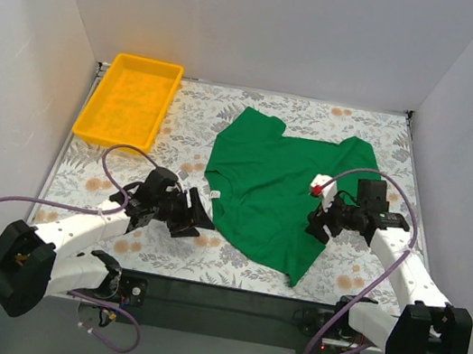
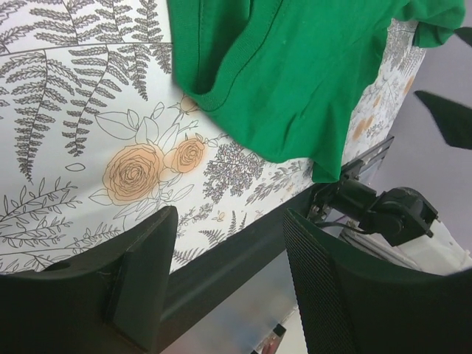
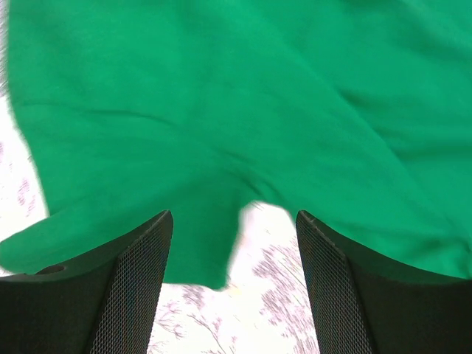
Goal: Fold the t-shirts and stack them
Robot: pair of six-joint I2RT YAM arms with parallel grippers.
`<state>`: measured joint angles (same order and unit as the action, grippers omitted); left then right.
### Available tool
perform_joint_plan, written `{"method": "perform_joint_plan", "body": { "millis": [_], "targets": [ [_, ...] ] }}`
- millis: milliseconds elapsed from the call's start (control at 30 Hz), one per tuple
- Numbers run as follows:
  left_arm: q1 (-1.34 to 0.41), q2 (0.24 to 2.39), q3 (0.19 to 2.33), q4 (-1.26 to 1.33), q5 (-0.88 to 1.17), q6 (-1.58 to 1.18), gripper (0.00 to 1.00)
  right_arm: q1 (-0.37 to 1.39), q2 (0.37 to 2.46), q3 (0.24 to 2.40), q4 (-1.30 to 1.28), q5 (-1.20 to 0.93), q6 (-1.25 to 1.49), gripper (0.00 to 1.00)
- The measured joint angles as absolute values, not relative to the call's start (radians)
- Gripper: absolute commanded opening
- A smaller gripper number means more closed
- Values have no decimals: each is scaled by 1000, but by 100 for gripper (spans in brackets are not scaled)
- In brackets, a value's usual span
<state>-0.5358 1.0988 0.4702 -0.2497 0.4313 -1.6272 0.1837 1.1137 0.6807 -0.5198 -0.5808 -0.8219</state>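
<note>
Showing, nearest the lens in the overhead view, both arm bases bolted along the near edge of the floral-patterned table. Finding the bright green t-shirt lying right of the table's centre, loosely spread and rumpled, one point of cloth trailing toward the near edge, well apart from the yellow tray at the back left corner.

Reaching in from the lower left with the left arm, keeping the left jaws released and gripping nothing, just beside the shirt's left edge near the small white neck label. Looking past its dark fingers in the left wrist view, seeing the table edge between them and the green hem further ahead, apart from both.

Reaching in from the lower right with the right arm, holding the right jaws released too, poised over the shirt's right edge. Seeing, in the right wrist view, green cloth filling most of the frame beyond the spread fingers, a flap of its edge showing between them, neither finger closing on it.
</note>
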Motion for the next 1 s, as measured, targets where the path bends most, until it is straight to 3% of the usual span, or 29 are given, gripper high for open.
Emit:
{"method": "perform_joint_plan", "body": {
  "millis": [200, 1000],
  "targets": [
    [-562, 1104, 470, -207, 385, -1649, 59, 19, 1047, 678, -448, -607, -716, 76],
    [-668, 1163, 452, -104, 304, -1718, 59, -33, 1032, 677, -420, -636, -670, 77]
  ]
}}
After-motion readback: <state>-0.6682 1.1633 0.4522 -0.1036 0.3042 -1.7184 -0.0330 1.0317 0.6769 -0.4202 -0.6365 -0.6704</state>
